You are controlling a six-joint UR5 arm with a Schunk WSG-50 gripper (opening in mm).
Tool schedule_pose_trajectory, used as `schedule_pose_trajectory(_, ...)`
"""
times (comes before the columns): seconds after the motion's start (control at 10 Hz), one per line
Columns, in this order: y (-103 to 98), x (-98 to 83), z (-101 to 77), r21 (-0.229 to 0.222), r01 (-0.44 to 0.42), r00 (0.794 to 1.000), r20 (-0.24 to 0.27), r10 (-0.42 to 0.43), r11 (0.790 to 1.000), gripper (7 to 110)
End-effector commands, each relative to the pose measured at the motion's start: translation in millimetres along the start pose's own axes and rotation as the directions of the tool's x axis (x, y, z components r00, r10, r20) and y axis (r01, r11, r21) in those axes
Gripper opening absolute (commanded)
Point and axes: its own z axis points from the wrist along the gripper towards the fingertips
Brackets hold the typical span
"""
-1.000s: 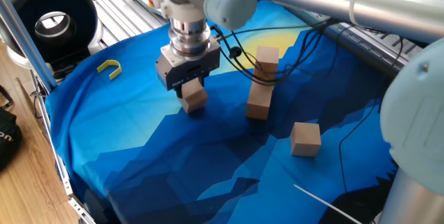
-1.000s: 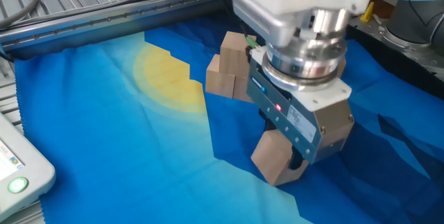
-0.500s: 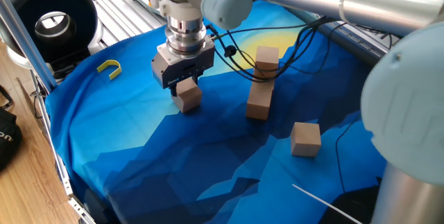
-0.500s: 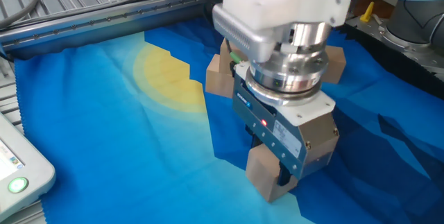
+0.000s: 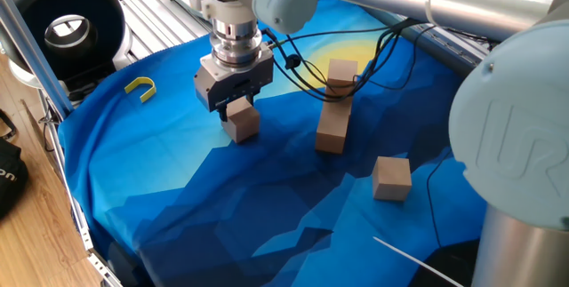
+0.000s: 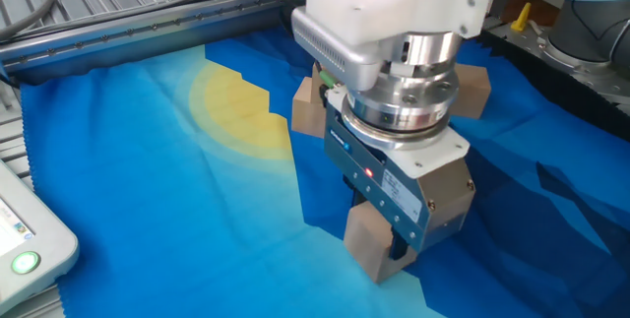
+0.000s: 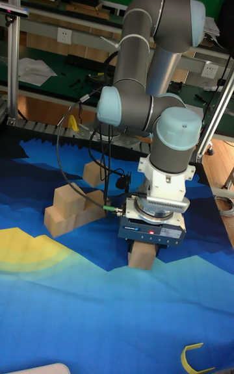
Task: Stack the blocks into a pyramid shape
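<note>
The blocks (image 5: 331,130) looked like plain matt wood, smooth and unmarked, the cloth (image 5: 222,207) over the table was wrinkly blue-and-yellow printed fabric, and the claw (image 6: 394,244) had a polished metal collar above a matt dark blue casing.

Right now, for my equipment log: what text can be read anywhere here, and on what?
"UR": embossed on the arm's blue joint cap.
"on": end of a cut-off word on the black bag.
Label on the gripper: too blurred to read.
</note>
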Motion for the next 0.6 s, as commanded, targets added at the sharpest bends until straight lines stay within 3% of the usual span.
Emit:
schedule_pose_trajectory(0.0, -6.7, 12.0, -12.6, 0.024, 0.008, 0.999, -0.050, -0.006, 1.000, 7)
schedule_pose_trajectory(0.5, -20.3, 39.6, -59.4, 0.051, 0.090, 0.986, -0.146, -0.082, 0.995, 7)
